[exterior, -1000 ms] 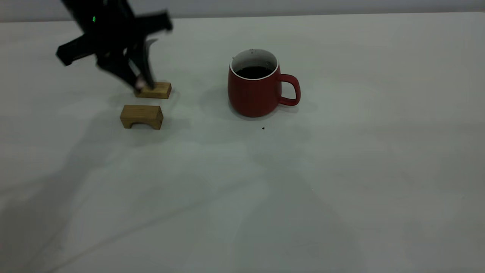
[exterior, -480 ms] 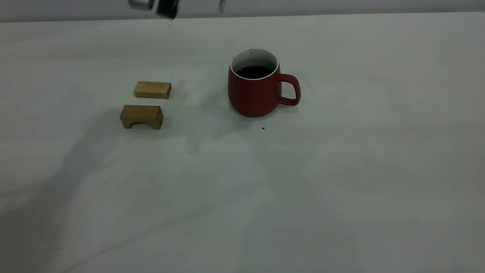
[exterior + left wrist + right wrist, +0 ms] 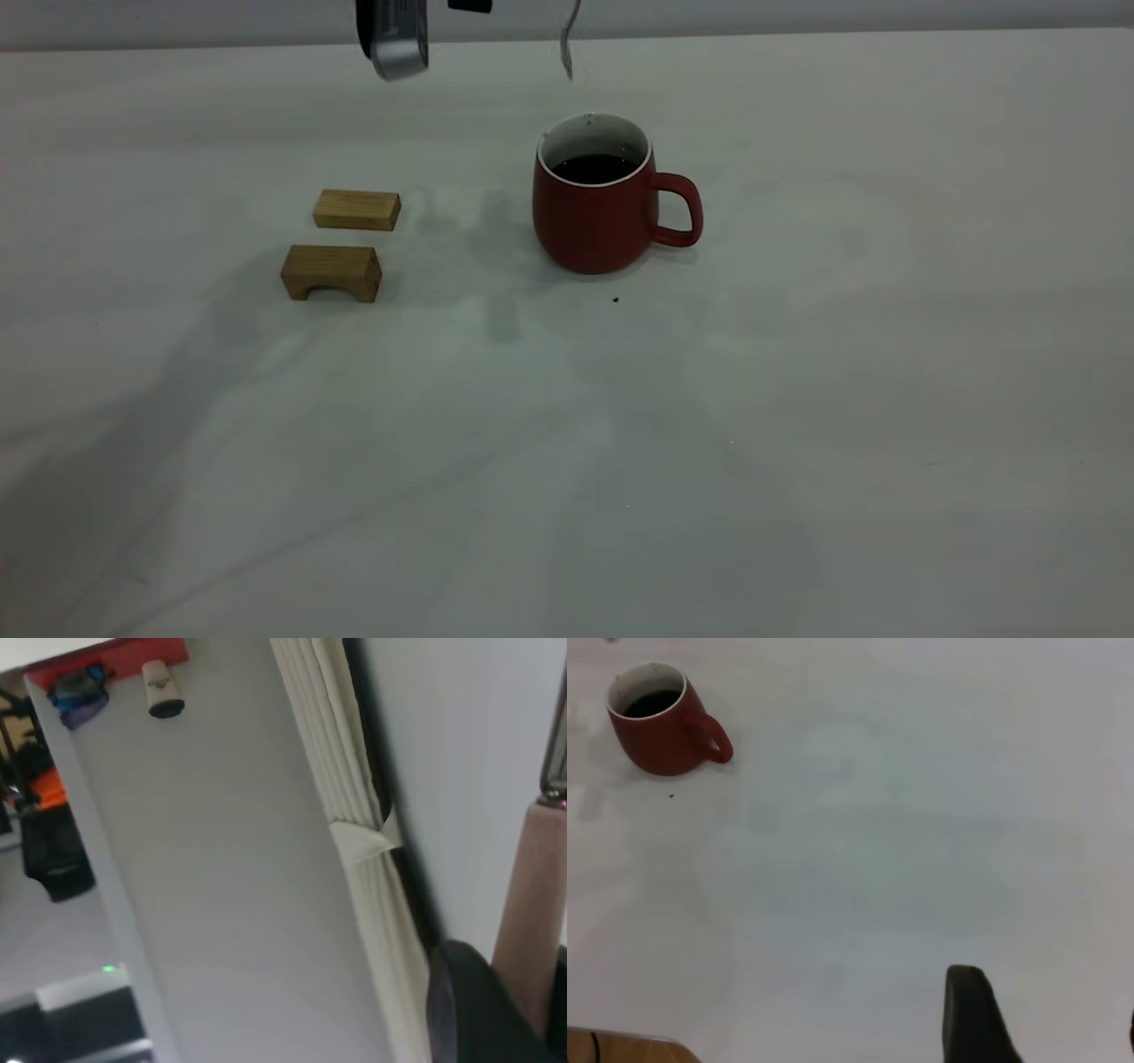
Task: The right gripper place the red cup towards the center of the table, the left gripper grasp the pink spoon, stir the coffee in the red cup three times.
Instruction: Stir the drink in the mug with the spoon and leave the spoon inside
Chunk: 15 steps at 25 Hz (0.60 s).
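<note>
while one red cup (image 3: 595, 208) sits, two wooden blocks (image 3: 331, 271)

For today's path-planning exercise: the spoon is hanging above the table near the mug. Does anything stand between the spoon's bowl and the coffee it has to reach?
Nothing visible does. The pink spoon hangs from the left hand, its tip above and just behind the red cup. The cup's mouth is uncovered, with the coffee exposed. The two wooden blocks lie well off to the side.
</note>
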Tool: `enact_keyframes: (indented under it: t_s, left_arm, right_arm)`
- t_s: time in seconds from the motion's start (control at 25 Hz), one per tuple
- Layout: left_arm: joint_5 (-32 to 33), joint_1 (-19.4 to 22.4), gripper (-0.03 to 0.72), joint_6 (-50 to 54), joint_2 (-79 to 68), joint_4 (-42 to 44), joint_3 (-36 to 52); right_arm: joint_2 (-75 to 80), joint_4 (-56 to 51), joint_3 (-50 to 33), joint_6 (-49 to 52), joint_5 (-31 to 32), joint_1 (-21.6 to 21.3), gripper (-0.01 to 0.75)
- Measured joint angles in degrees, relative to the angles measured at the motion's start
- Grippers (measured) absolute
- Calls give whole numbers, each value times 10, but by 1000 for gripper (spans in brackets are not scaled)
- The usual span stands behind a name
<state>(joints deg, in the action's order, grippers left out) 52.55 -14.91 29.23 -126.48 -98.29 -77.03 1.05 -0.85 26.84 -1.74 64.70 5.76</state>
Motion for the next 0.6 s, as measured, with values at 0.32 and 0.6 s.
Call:
enact_keyframes:
  t_s: [0.32, 0.6]
  left_arm:
    - [-63, -5, 169, 94, -5, -4, 0]
    - [-106, -9, 169, 98, -5, -5, 0]
  right_arm:
    - [0, -2, 0, 0, 0, 0, 460]
    - [0, -3, 0, 0, 0, 0, 460]
